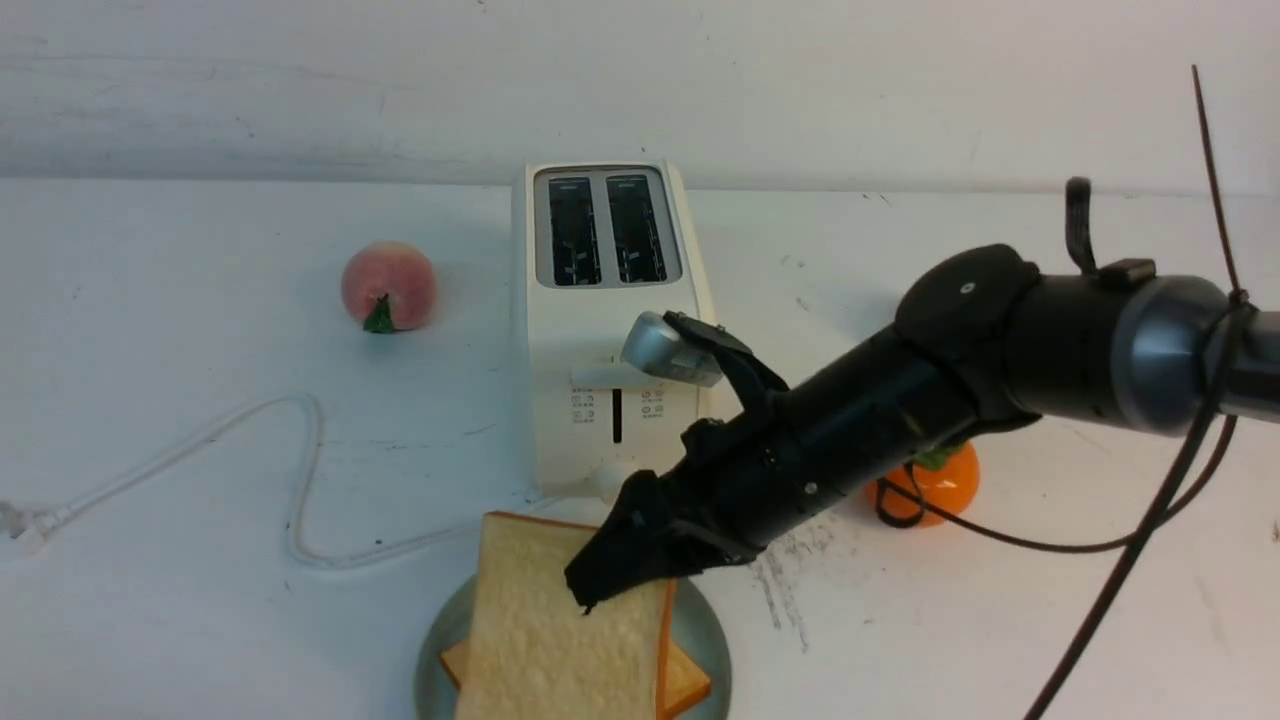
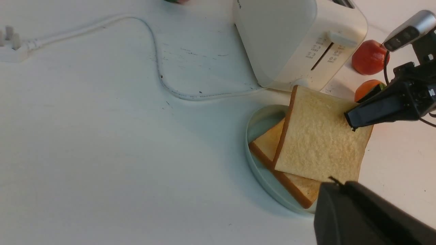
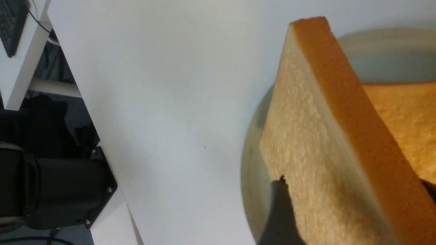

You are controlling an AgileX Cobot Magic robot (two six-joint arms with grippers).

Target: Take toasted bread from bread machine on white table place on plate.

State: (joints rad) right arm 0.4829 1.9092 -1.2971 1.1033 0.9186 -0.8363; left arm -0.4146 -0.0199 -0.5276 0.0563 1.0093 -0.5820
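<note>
The toasted bread (image 1: pixel 540 630) has a rough, porous tan face and smoother orange crust. Under it, the plate (image 1: pixel 700 630) is smooth; behind it, the bread machine (image 1: pixel 600 400) looks like satin cream plastic. My right fingers (image 1: pixel 620 560) are matt black.

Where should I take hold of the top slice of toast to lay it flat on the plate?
Grip the top slice across its thickness at its far right corner, coming from the robot's right with the right gripper. It sits tilted on the lower slice in the plate, so both faces look reachable at that raised corner, with one of the fingers on each.
</note>
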